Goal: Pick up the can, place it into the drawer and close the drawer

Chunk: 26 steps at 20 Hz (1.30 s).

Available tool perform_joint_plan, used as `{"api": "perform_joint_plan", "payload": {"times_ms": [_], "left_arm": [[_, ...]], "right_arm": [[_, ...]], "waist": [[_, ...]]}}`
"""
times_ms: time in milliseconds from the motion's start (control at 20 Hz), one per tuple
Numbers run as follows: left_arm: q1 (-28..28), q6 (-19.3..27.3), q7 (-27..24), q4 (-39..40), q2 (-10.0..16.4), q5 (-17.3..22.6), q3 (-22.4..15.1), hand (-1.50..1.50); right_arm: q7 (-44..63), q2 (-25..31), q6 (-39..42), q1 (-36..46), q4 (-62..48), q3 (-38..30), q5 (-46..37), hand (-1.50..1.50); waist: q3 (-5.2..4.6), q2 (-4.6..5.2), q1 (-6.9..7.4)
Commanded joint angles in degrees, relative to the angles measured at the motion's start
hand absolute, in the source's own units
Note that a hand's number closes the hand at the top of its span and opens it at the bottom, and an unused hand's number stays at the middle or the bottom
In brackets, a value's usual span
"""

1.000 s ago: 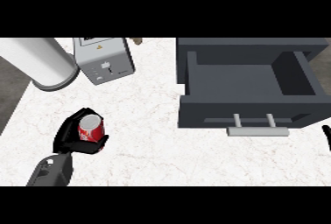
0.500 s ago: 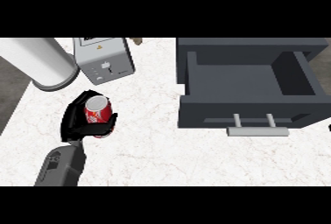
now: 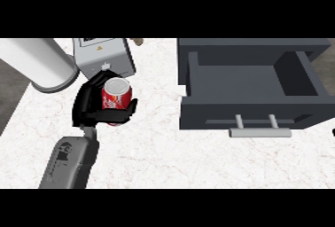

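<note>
Carry step, by my read: left hand (image 3: 90, 104) is curled round the can (image 3: 116, 98), fingers and thumb wrapped on its red side, silver top showing above them. Can sits upright in that hold, over the left part of the counter (image 3: 196, 159), well apart from the drawer (image 3: 216, 111). Cannot tell if the can's base is off the surface or touching it; the hand hides it. Grey forearm (image 3: 68, 162) comes in from the lower left. Right hand shows only as a small black tip at the right edge of the head view.

Pick looks done; place and close not yet done. Drawer stands open at the right, its inside dark grey with nothing showing in it, handle (image 3: 259, 132) on the near front.

Next move, as I judge it: carry the can rightward across the bare marble, high enough to pass over the drawer's left wall, then lower it inside and let go. After that, a push on the front panel or handle to shut it.

Around: tall white cylinder (image 3: 36, 62) at upper left and a grey box (image 3: 103, 53) just behind the hand, both close to the can. Neither lies on the path to the drawer. Likely snag is the drawer's side wall if the can travels too low, or the box if the hand swings back.
</note>
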<state>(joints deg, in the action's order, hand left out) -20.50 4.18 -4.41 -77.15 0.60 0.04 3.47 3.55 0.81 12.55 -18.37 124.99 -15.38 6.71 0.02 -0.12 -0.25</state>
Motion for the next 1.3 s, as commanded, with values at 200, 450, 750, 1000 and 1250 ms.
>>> {"api": "perform_joint_plan", "payload": {"times_ms": [200, 450, 750, 1000, 1250], "left_arm": [[-11.8, 7.7, 10.3, -0.6, -0.6, 0.5, -7.0, 1.5], [-18.9, 15.9, 17.9, -1.8, -0.6, -0.3, -14.9, 1.5], [-34.9, 16.8, 20.4, 7.9, -0.6, -0.4, -11.1, 1.5], [-43.1, 22.5, 24.4, 12.7, -0.6, 2.1, -14.2, 1.5], [-51.1, 22.5, 17.9, 26.0, -0.6, 5.5, -11.6, 1.5]], "right_arm": [[-0.3, 1.3, 0.4, 0.2, -0.9, -2.5, 1.8, -1.5], [3.0, 0.3, -0.7, 0.0, 3.4, 0.0, 0.2, -1.5], [1.4, 1.6, 0.2, 1.6, -0.5, -2.7, 1.7, -1.5], [1.0, 0.1, -0.3, 0.9, 0.8, 0.4, -0.9, -1.5], [0.0, 0.0, -0.9, 2.6, -1.4, 0.5, -0.6, -1.5]], "waist": [[0.0, 0.11, -0.41], [-0.01, 0.04, -0.62], [0.02, 0.26, -1.03], [0.01, 0.17, -0.97], [0.04, 0.51, -1.65]]}}
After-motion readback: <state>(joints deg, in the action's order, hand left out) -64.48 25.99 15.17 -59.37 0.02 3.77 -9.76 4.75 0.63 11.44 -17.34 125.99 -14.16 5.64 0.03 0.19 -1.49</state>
